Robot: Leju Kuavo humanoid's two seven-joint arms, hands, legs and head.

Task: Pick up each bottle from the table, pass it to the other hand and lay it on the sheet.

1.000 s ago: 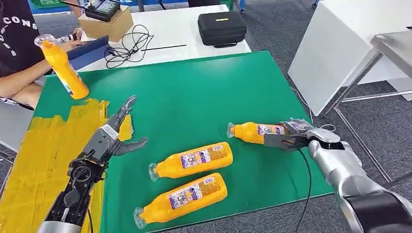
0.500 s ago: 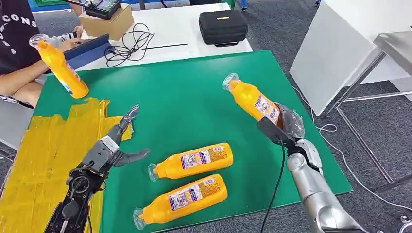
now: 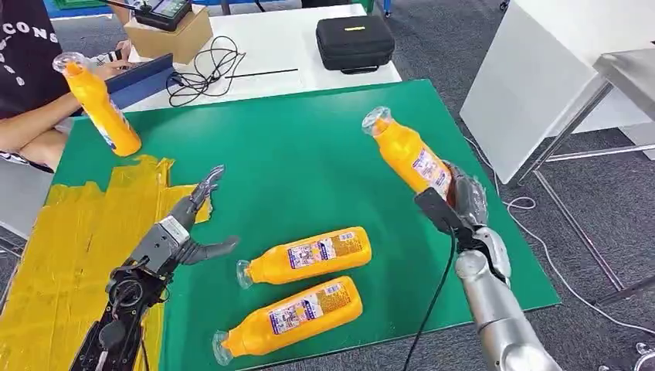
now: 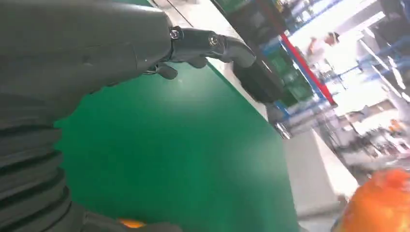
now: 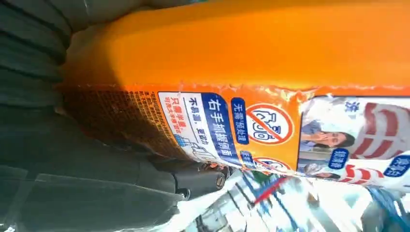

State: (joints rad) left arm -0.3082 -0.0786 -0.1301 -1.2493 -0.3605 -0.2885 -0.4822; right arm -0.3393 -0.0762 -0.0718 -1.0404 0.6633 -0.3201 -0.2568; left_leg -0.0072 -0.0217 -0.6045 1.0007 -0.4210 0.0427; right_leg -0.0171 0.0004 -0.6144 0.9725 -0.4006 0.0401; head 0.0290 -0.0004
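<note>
Taking the green mat [image 3: 293,154] on the desk as our landmark, we start off its left edge, where a person's hand [image 3: 108,63] rests behind an orange bottle [image 3: 99,106] standing tilted at the mat's far left corner. Just nearer than that corner, the yellow sheet [image 3: 69,239] covers the left side of the mat, patched from strips of tape. Our left hand [image 3: 179,228] hovers over the sheet's right border, its fingers [image 3: 202,188] spread apart and holding nothing; in the left wrist view the fingers jut out past the mat's far edge. Toward the middle of the mat's near half lie two more bottles side by side, the farther bottle [image 3: 305,255] and the nearer bottle [image 3: 290,311], both on their sides with caps pointing left, close together but apart. Over the right part of the mat, our right hand [image 3: 456,205] grips the held bottle [image 3: 405,152] by its base, lifted clear of the mat and tilted, cap up and leaning left. The right wrist view shows its label [image 5: 270,130] close up, with our dark fingers [image 5: 200,180] wrapped against it.
</note>
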